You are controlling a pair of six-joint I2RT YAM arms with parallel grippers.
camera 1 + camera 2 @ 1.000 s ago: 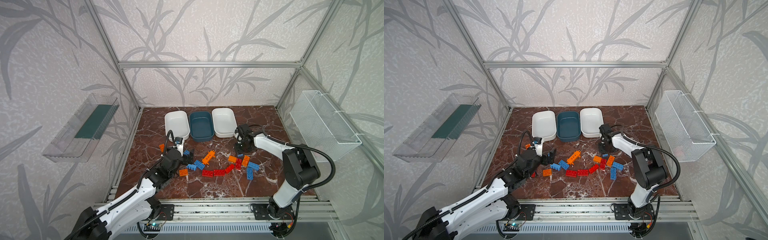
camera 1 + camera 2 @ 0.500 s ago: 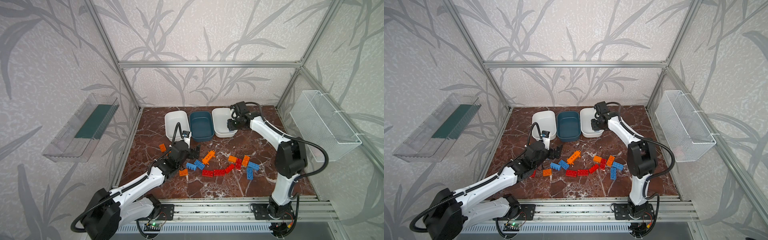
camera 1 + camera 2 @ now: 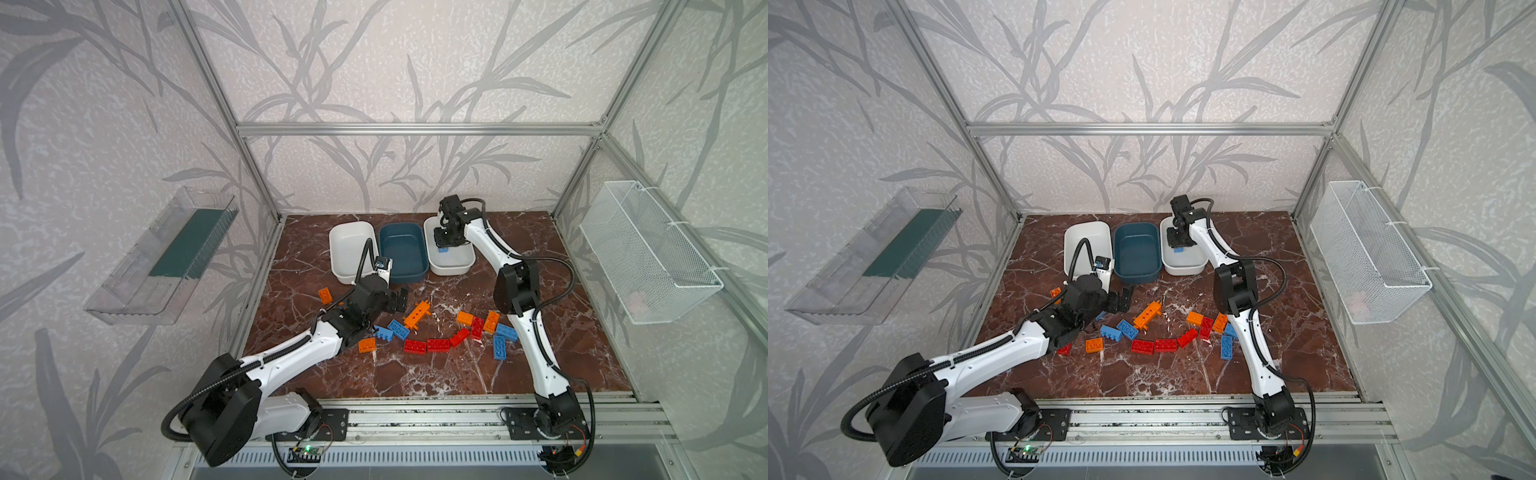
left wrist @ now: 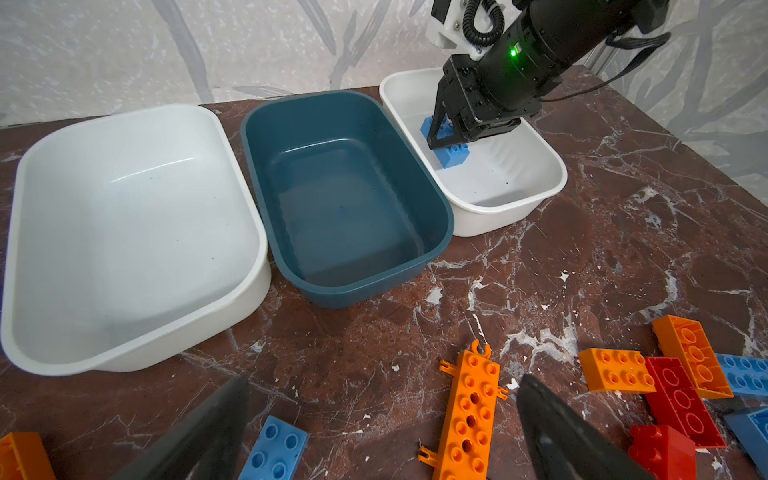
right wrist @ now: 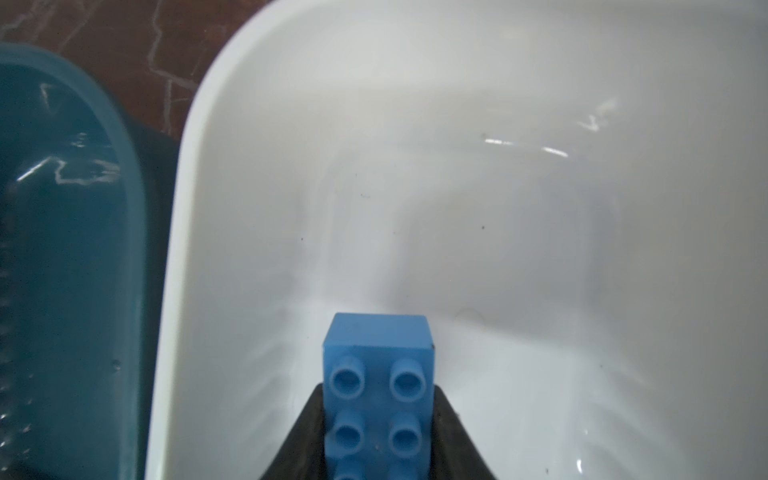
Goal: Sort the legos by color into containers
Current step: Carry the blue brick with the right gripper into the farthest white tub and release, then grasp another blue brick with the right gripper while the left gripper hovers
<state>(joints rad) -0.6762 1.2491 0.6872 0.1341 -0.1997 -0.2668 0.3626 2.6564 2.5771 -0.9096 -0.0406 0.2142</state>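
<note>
Right arm stretched far from its base, forearm sloping up and wrist bent so the right gripper (image 3: 443,241) points down into the white tub (image 3: 454,269) that touches the teal tub (image 3: 402,251) on the right-arm side. Green light lit on the wrist housing, seen from the left wrist view. The gripper's two fingers lie against opposite sides of a blue brick (image 5: 376,374), studs toward the wrist camera. The brick hangs tilted, its lower end sticking out below the fingertips (image 4: 434,139), above the tub floor at the end farther from the arm bases. Whether it touches the floor, cannot tell. Teal tub bare inside, as is the other white tub (image 3: 348,249) on its left-arm side. Left arm reaches low and forward, elbow high above the floor. The left gripper (image 4: 382,380) is spread wide with nothing between the fingers, just in front of the teal tub beside the long orange piece (image 3: 417,314). Loose bricks (image 3: 436,345) in red, orange and blue lie scattered on the marble floor (image 3: 415,382) in front of the teal tub.
</note>
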